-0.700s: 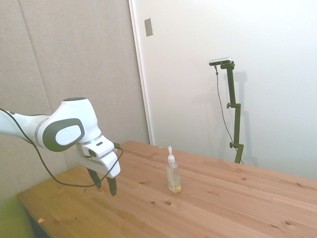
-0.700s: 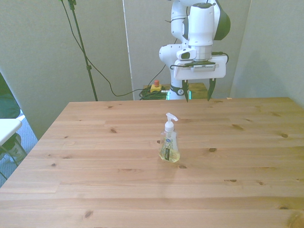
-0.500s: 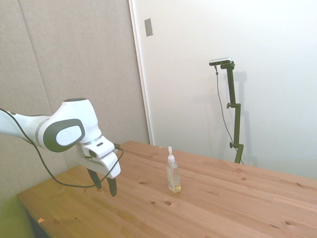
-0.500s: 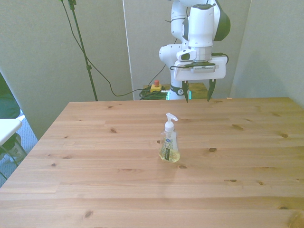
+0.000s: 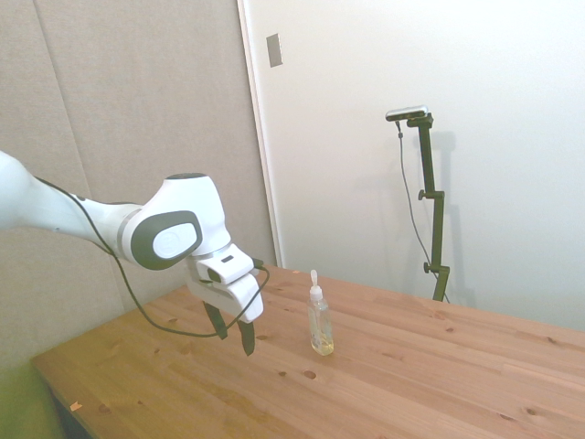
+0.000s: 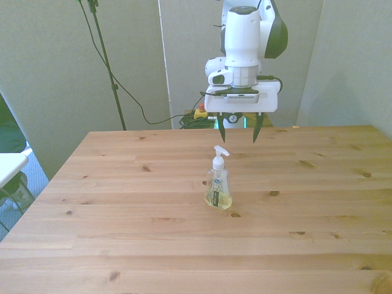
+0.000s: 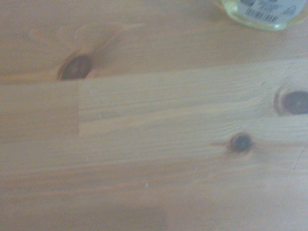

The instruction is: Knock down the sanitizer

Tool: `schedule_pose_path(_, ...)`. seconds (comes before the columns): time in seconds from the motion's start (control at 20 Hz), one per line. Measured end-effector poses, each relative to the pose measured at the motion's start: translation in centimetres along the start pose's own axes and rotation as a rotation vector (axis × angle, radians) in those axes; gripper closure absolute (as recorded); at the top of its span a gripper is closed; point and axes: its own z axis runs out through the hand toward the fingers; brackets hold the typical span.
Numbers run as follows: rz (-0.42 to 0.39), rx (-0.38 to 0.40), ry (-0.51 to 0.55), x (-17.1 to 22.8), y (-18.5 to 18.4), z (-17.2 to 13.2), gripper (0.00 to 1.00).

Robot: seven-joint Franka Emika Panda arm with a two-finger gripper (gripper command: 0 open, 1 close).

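The sanitizer (image 5: 319,322) (image 6: 218,182) stands upright near the middle of the wooden table (image 6: 122,245), a slim clear bottle with yellowish liquid at its base and a white pointed cap. My gripper (image 5: 232,332) (image 6: 239,131) hangs open just above the table, its two dark fingers apart, a short way behind the bottle and slightly toward the front view's right. It touches nothing. The wrist view catches only the bottle's yellow base (image 7: 262,13) at the picture's edge, over bare wood.
A black cable loops from the arm's wrist (image 5: 137,302). Behind the table's far edge lie cables and a small red button box (image 6: 200,111) on the robot's stand. A white object (image 6: 9,165) shows off the table at the front view's left.
The arm has swung toward the sanitizer: the gripper moved toward the front view's left and closer to the bottle. The bottle has not moved and the fingers stay open.
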Motion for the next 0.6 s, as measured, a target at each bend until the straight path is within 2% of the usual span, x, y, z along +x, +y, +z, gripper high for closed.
schedule_pose_path(0.25,0.045,0.003,0.006,3.0,-1.6,0.2,1.0)
schedule_pose_path(0.6,0.093,-0.014,0.014,5.1,-4.1,1.7,1.0)
